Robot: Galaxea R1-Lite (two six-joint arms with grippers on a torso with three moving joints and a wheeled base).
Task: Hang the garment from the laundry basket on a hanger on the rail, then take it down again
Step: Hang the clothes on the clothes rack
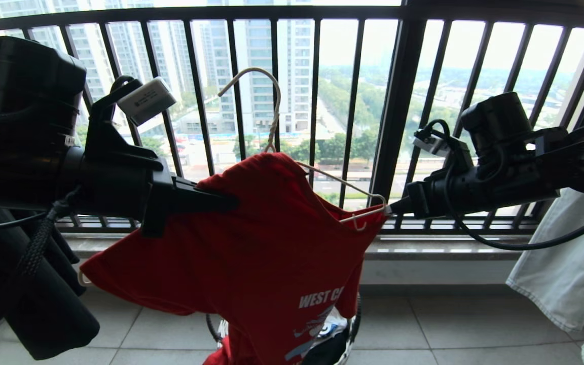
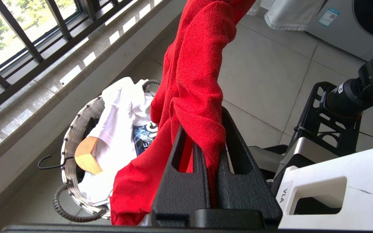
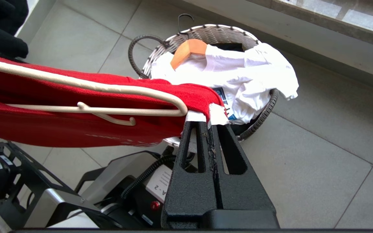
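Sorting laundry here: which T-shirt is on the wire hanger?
The red T-shirt, draped on the cream wire hanger. The white T-shirt lies in the basket.

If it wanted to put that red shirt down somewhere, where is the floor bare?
Bare grey tiles lie beside the laundry basket, out from the window ledge. The basket itself is crowded: a white shirt and a wooden hanger fill it. The red T-shirt hangs over the basket, and the robot's base takes up the near floor.
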